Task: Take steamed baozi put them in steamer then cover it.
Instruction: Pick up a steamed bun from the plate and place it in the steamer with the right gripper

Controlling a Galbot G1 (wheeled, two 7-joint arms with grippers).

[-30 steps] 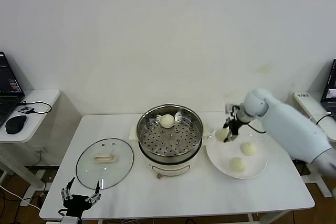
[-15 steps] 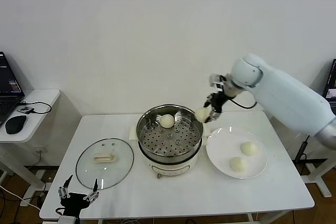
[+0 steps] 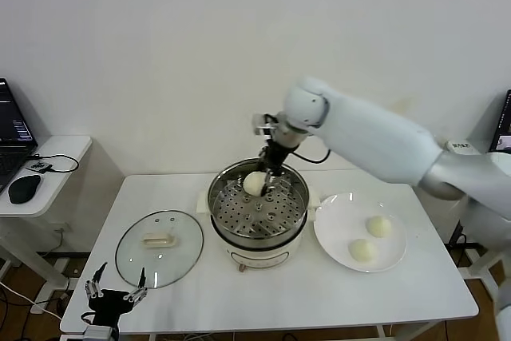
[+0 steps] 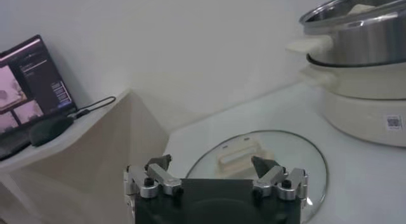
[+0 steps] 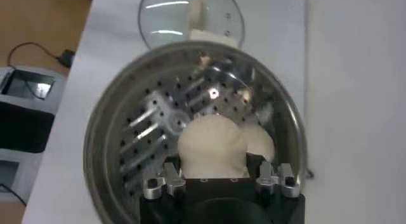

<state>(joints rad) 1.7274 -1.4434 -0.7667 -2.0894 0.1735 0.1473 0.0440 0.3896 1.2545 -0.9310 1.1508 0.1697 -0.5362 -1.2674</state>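
— While I hold the right gripper (image 3: 267,184) over the steamer (image 3: 227,212), tell me what you make of the spot below it.

— I have it clamped on a steamed baozi (image 5: 210,144), carried above the rear part of the perforated tray (image 5: 143,139). A second baozi (image 5: 261,142) already sits on that tray, just beside the held one on the wrist view, so close they seem to overlap. From the head view I can't separate the two.

— So which way is the free room?

— Toward the front of the pot, the side facing the counter's near edge, and toward its left. I judge the drop should shift that way, or the bun lands on its neighbour.

— What's left on the plate (image 3: 335,242)?

— Two baozi (image 3: 378,226), toward the counter's right end, well apart from the steamer.

— And the left arm?

— Parked off the counter's front-left corner. The left gripper (image 4: 216,174) stands wide and empty, nearest the glass lid (image 3: 128,257), which lies flat on the counter left of the steamer.
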